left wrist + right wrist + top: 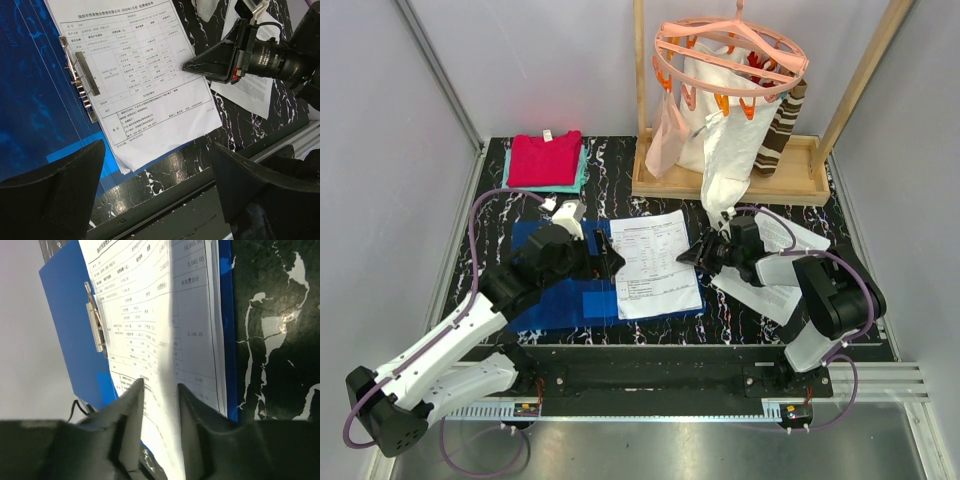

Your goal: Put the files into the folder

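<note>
Printed files (655, 262) flat on open blue folder (555, 300), by metal clip (80, 75). Sheet edge loose in right gripper (160, 385). Fingers wide apart on left gripper (617, 258), above folder. More files (788, 235) on table at right, not yet in. Folder not shut.

Reaching inward: left arm (470, 320) and right arm (820, 290) point toward each other.
The left gripper (157, 147) is spread wide; the right gripper (160, 387) shows a narrow gap.
</note>
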`<act>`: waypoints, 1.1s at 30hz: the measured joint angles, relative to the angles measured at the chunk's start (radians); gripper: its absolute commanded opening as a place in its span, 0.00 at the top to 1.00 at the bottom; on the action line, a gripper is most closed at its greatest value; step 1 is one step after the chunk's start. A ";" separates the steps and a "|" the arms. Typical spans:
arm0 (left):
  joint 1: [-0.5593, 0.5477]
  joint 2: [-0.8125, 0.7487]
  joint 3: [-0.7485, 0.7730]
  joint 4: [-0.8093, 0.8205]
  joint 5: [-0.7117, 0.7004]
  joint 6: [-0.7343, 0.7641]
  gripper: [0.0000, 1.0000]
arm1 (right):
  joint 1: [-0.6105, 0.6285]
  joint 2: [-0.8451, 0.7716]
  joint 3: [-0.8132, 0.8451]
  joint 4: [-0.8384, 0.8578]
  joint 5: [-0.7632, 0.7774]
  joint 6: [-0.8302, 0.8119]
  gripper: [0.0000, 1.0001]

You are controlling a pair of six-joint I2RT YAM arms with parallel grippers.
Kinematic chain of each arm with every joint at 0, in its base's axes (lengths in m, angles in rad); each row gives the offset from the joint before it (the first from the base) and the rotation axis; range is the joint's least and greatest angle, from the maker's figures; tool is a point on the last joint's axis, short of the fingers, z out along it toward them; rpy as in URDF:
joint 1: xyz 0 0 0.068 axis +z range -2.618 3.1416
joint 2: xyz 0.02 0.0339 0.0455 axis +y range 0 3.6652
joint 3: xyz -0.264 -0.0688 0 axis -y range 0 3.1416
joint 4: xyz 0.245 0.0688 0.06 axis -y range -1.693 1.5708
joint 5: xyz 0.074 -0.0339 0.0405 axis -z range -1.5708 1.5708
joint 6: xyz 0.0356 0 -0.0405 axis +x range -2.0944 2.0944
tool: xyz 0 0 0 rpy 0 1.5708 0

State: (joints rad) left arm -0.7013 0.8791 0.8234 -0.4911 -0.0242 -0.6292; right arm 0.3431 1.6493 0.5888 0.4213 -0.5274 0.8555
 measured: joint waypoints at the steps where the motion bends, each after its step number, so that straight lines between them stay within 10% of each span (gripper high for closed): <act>1: 0.000 0.000 0.000 0.001 0.003 0.000 0.11 | 0.002 0.000 0.001 -0.010 0.007 -0.003 0.41; 6: 0.000 0.028 0.001 0.040 0.052 0.000 0.19 | 0.008 -0.059 0.050 -0.226 0.085 -0.084 0.01; 12: -0.056 0.281 0.064 0.174 0.125 0.000 0.21 | -0.034 -0.336 0.144 -0.611 0.387 -0.264 0.00; 19: -0.236 0.839 0.467 0.266 0.180 0.005 0.26 | -0.398 -0.438 0.156 -0.838 0.551 -0.305 0.06; 33: -0.330 1.474 0.995 0.300 0.284 -0.061 0.33 | -0.785 -0.373 0.097 -0.891 0.603 -0.247 0.11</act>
State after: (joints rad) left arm -1.0317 2.3535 1.8183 -0.1913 0.2600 -0.6903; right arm -0.4416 1.2766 0.6857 -0.4694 0.0761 0.6086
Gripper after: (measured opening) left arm 0.685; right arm 0.902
